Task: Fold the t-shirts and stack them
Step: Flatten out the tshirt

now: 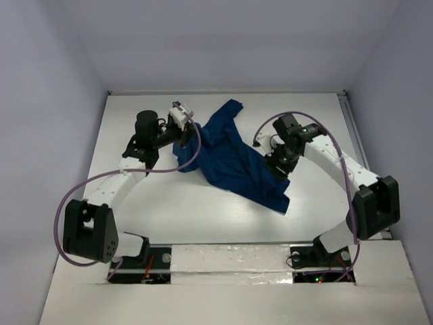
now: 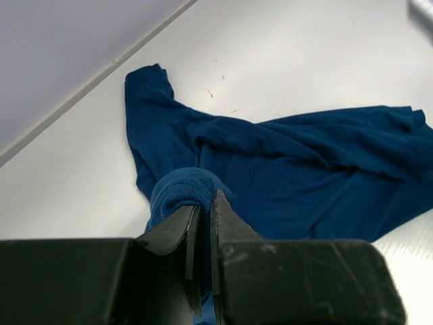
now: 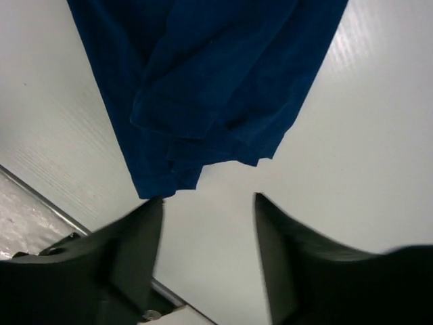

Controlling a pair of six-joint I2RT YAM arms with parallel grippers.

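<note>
One dark navy-blue t-shirt (image 1: pixel 233 159) lies crumpled in a long diagonal band across the middle of the white table; no print shows. My left gripper (image 1: pixel 184 139) is shut on a bunched fold at the shirt's left edge; in the left wrist view the cloth (image 2: pixel 183 193) bulges over the closed fingertips (image 2: pixel 205 203). My right gripper (image 1: pixel 274 169) is open and empty, hovering above the shirt's right side; in the right wrist view the shirt's lower corner (image 3: pixel 203 101) hangs just beyond the spread fingers (image 3: pixel 208 203).
The white table (image 1: pixel 169 203) is walled by grey panels at back and sides. A metal rail (image 1: pixel 348 122) runs along the right edge. A taped strip (image 1: pixel 230 261) lies between the arm bases at the near edge. Purple cables loop off both arms.
</note>
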